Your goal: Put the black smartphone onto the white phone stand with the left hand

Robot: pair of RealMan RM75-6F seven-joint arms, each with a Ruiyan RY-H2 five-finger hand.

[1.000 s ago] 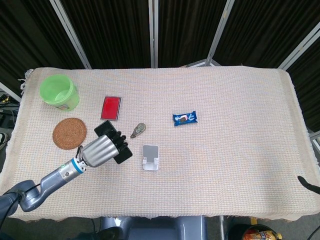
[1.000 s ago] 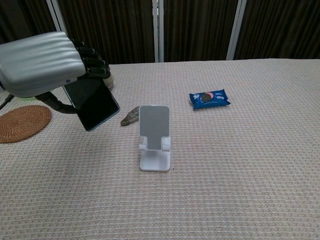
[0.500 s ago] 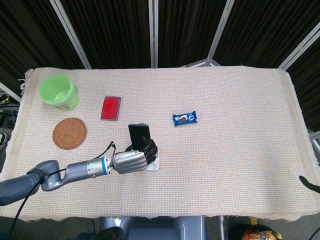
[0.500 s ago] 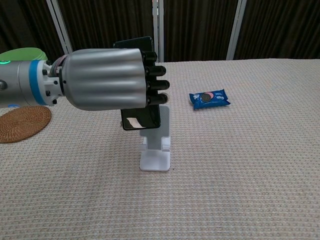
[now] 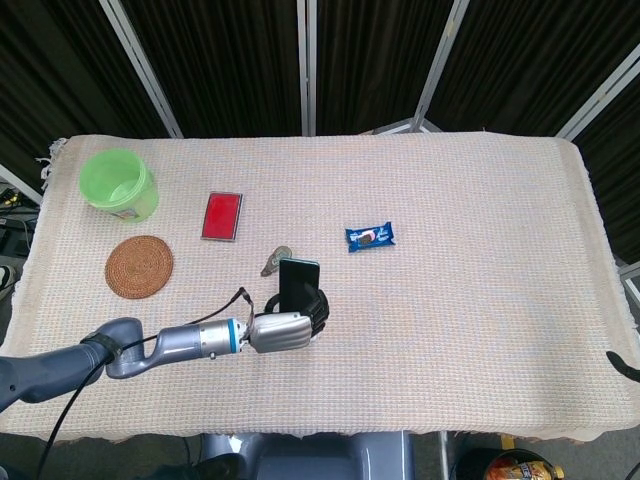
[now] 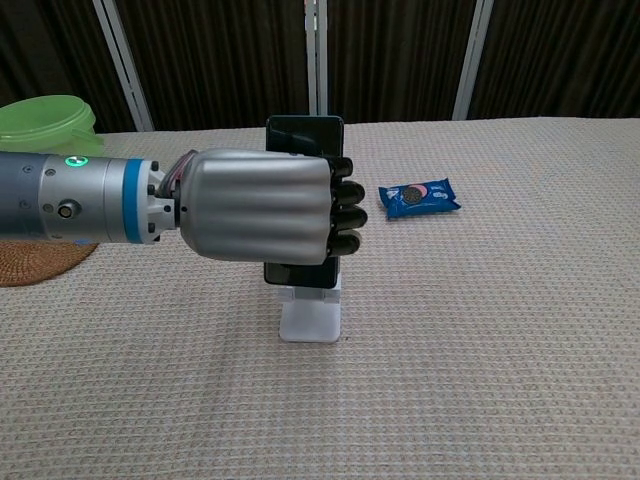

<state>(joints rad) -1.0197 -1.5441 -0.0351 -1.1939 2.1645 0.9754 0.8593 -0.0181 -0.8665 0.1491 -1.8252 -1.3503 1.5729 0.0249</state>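
My left hand [image 6: 265, 205] grips the black smartphone [image 6: 305, 132] upright, fingers wrapped around its middle. The phone stands directly over the white phone stand [image 6: 311, 318], whose base shows below the hand; the stand's back is hidden behind phone and hand. I cannot tell whether the phone's lower edge touches the stand's ledge. In the head view the left hand [image 5: 287, 329] covers the stand, and the smartphone [image 5: 298, 275] rises above it. My right hand [image 5: 626, 365] shows only as a dark tip at the right edge.
A blue snack packet [image 5: 370, 237] lies right of the stand. A small grey-brown object [image 5: 276, 260] lies just behind the phone. A red card case [image 5: 222, 215], a woven coaster [image 5: 139, 265] and a green tub [image 5: 118, 184] sit at the left.
My left hand has carried the phone rightward from beside the coaster to above the stand and turned it upright. The phone has come lower over the stand.
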